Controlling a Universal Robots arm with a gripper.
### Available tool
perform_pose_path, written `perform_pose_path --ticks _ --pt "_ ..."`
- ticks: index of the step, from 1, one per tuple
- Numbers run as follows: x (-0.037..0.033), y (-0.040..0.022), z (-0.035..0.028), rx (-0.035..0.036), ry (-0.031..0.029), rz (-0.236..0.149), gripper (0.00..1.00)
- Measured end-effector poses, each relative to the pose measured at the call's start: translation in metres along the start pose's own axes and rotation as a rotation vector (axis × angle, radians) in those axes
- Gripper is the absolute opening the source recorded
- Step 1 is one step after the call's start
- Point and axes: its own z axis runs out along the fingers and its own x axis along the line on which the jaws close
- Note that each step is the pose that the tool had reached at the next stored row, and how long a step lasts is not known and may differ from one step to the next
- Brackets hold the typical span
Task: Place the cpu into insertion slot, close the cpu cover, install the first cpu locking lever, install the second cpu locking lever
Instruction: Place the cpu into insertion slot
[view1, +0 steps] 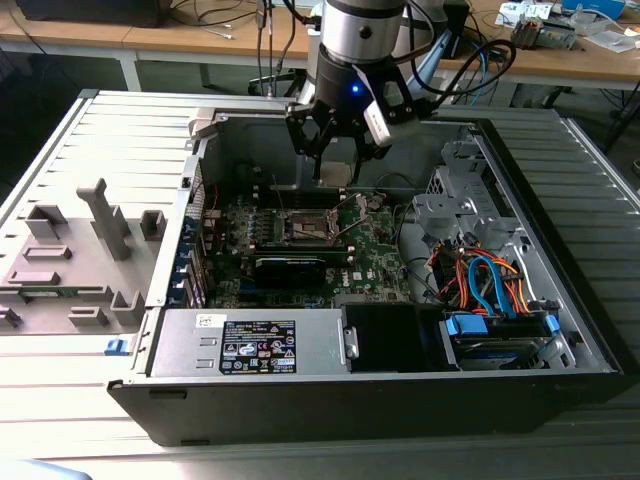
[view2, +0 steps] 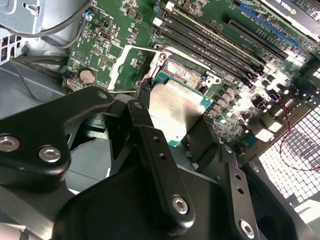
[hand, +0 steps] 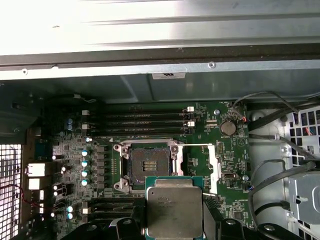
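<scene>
Holding the cpu (hand: 174, 210) by two facing edges, shiny grey top up, flat and level. Squeezed between the black fingers (view2: 141, 112) of the gripper (view1: 337, 168), so clenched on the chip, not loose. Hanging in the air inside the computer case (view1: 300, 400), above the green board (hand: 230, 150). Touching nothing but the fingers.

Not in the insertion slot (hand: 148, 167) yet. Below the gripper and a little off to one side, not straight under it. In the first wrist view, sitting just past the chip's far edge. Bare and dark inside, with nothing resting in it.

Chip close to square, so no long side to worry about. Chip's edges looking lined up with the slot's edges, with no big twist between the two. Gap from chip to slot: mostly down, and a small bit across.

Off to one side of the slot, away from the gripper: the cpu cover (hand: 216, 162). Swung open, clear of the hole. Hard to tell how steeply tipped. Nothing seen between the chip and the slot.

Probably a fussy fit. Best kept flat all the way, since a tipped corner could catch on the silvery border.
</scene>
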Motion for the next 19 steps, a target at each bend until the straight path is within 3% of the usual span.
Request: perform_pose_path --ticks 19 --pt "-0.0001 -0.0021 0.0044 0.0 0.0 0.0 0.55"
